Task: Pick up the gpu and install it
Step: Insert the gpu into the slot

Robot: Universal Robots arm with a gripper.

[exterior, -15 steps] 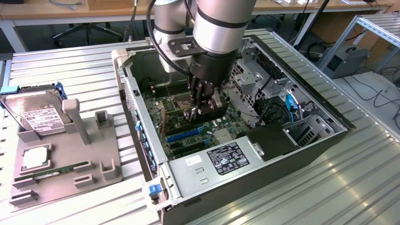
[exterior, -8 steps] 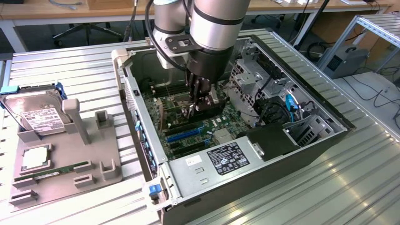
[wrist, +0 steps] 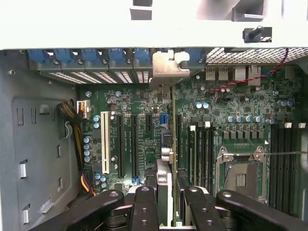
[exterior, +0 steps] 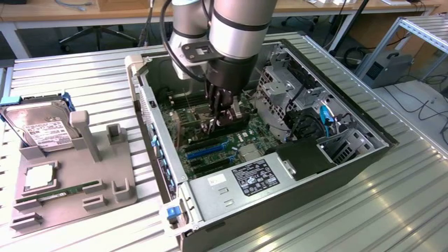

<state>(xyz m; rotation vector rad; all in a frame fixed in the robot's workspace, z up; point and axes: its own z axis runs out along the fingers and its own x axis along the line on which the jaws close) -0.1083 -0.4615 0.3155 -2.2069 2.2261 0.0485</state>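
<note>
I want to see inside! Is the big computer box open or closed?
Open. The computer case lies on its side with the panel off, so the green motherboard shows, with the gripper reaching inside.

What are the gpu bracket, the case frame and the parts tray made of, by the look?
gpu bracket: bare metal, pale silvery sheen, bent tab.
Case frame: sheet steel probably, dull grey, punched holes and folded edges.
Parts tray: likely plastic, matte grey, blocky moulded or printed posts.

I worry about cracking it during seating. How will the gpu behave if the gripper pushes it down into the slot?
The gpu looks like a thin rigid board held edge-on between the gripper fingers, so it probably stays stiff, not floppy. Standing tall on its narrow edge above the motherboard, it could tilt sideways. Off-axis pressing likely stresses it.
</note>
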